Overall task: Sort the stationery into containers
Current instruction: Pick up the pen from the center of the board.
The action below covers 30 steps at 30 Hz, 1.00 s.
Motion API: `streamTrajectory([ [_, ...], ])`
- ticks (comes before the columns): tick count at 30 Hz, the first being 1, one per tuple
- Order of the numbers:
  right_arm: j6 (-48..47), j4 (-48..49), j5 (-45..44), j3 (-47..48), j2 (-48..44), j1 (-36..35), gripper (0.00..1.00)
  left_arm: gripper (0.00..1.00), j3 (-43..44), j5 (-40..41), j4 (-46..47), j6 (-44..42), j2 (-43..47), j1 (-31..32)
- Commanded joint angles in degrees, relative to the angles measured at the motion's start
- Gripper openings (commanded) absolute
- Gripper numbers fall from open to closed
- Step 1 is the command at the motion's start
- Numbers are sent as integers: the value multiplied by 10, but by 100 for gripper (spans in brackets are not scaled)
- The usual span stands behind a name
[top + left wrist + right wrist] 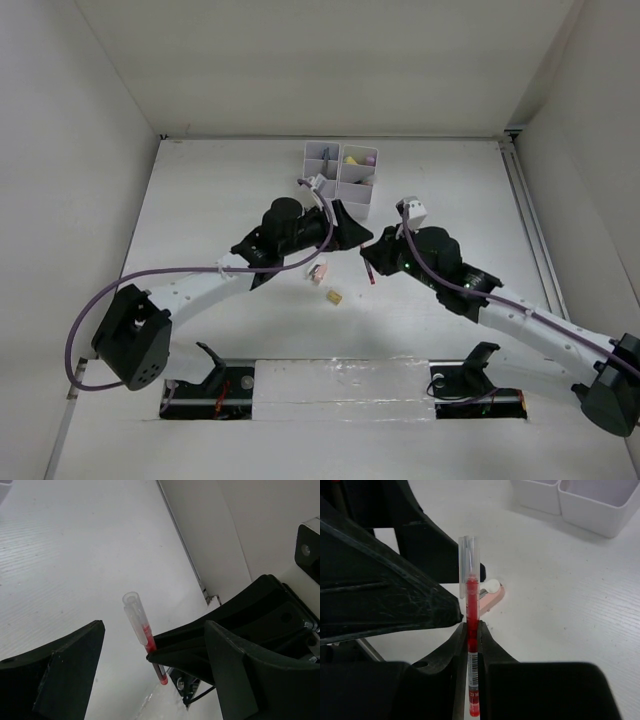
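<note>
The right gripper is pinched narrow on a slim red pen with a clear plastic cap. It holds the pen by the barrel, so the capped end sticks out past the fingertips. From the top camera the pen hangs above the middle of the white counter, a little towards the right edge.

The left gripper is spread wide and holds nothing. In its own wrist view one black finger stands on each side of the pen. In the right wrist view one of those fingers comes very close to the pen's barrel, but it is not clear whether they touch.

A small pink and white object with a metal part lies on the counter near its centre, just beside the grippers on their near-left side. A tiny yellow eraser lies near it, closer to the near edge and apart from it.

The white plastic organizer tray, divided into small rectangular compartments, sits at the middle of the far edge, beyond both grippers. One compartment on its far right holds pale yellow and purple items. Something dark stands in the compartment to its left, too small to name.
</note>
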<state>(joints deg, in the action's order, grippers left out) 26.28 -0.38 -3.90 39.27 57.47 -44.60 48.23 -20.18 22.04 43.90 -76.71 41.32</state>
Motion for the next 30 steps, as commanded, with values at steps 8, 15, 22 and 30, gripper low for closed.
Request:
streamTrajectory([
  [8, -10, 38, 56, 6, -36, 3, 0, 45, 7, -24, 83, 9, -5, 4],
  [15, -10, 50, 62, 6, -31, 3, 7, 0, 7, -42, 101, 9, -18, 4],
  [22, 7, 36, 17, -4, -51, 31, 85, 0, 48, -1, 68, -22, -39, 4],
  [30, 33, -90, -128, -15, -141, 47, 99, 0, 232, 239, -76, -158, -115, -2],
])
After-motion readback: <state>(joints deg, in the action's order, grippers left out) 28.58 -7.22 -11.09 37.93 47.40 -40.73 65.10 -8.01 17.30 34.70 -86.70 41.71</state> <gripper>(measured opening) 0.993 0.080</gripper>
